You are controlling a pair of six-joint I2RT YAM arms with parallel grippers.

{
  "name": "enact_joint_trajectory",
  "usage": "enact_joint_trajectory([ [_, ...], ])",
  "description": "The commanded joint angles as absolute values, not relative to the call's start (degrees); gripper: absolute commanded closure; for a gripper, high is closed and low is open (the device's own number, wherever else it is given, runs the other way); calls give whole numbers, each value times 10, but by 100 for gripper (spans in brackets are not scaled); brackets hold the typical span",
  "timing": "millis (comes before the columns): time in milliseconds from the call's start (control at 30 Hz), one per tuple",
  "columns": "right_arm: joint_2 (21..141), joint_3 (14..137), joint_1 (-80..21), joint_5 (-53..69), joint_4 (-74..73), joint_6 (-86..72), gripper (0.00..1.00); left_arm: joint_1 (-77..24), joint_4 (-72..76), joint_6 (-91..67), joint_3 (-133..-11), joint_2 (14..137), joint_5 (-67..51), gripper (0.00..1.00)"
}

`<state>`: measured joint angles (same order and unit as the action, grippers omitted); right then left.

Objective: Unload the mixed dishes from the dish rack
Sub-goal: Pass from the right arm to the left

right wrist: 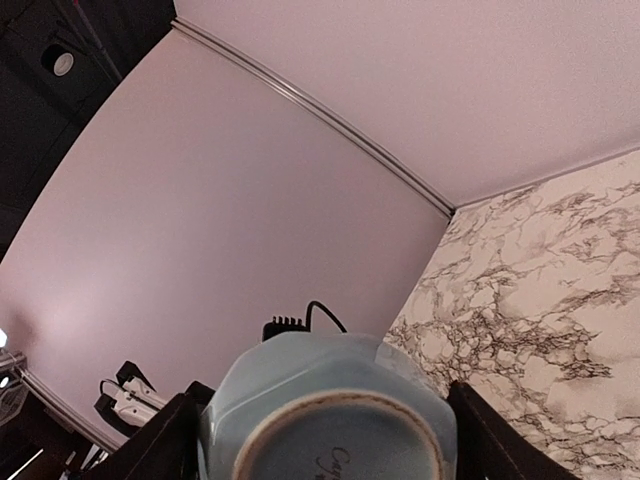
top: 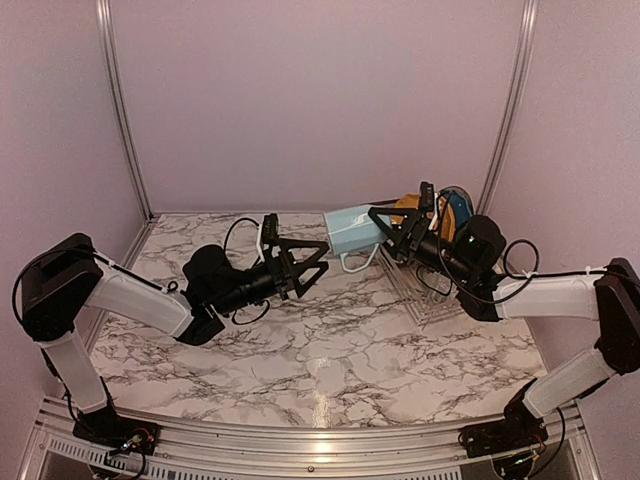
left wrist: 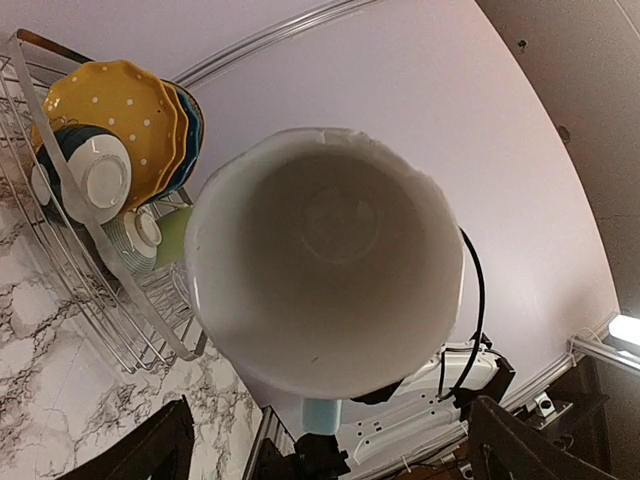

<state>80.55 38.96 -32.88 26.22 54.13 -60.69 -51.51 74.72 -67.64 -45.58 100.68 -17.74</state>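
Note:
The light-blue mug (top: 352,232) hangs on its side above the table with my right gripper (top: 387,236) shut on it. In the right wrist view its blue base (right wrist: 330,430) fills the space between the two black fingers (right wrist: 160,445). My left gripper (top: 322,257) stands open just left of the mug, facing its mouth. The left wrist view looks straight into the mug's white inside (left wrist: 325,260), just beyond the spread fingertips (left wrist: 150,445). The dish rack (left wrist: 120,330) holds a mustard-yellow dotted plate (left wrist: 110,110), a blue plate (left wrist: 192,125), a white bowl (left wrist: 100,175) and a pale-green mug (left wrist: 172,235).
The wire rack (top: 430,295) sits at the table's right side, under my right arm, with the plates (top: 410,205) standing at its far end. Pale walls and metal corner posts (top: 125,110) close in the marble table (top: 300,340).

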Motion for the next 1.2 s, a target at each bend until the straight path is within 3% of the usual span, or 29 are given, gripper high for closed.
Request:
enact_joint_trajectory([
  [0, 800, 399, -334, 227, 606, -630, 100, -543, 734, -621, -431, 990, -115, 1],
  [267, 817, 404, -351, 229, 622, -640, 100, -559, 694, -608, -509, 1035, -150, 8],
  [633, 811, 402, -364, 221, 617, -635, 100, -558, 642, -609, -551, 1055, -150, 43],
  [1033, 818, 388, -371, 215, 627, -659, 100, -558, 670, -608, -545, 1051, -133, 71],
  [1167, 817, 387, -370, 217, 619, -662, 100, -558, 666, -612, -543, 1048, -131, 90],
])
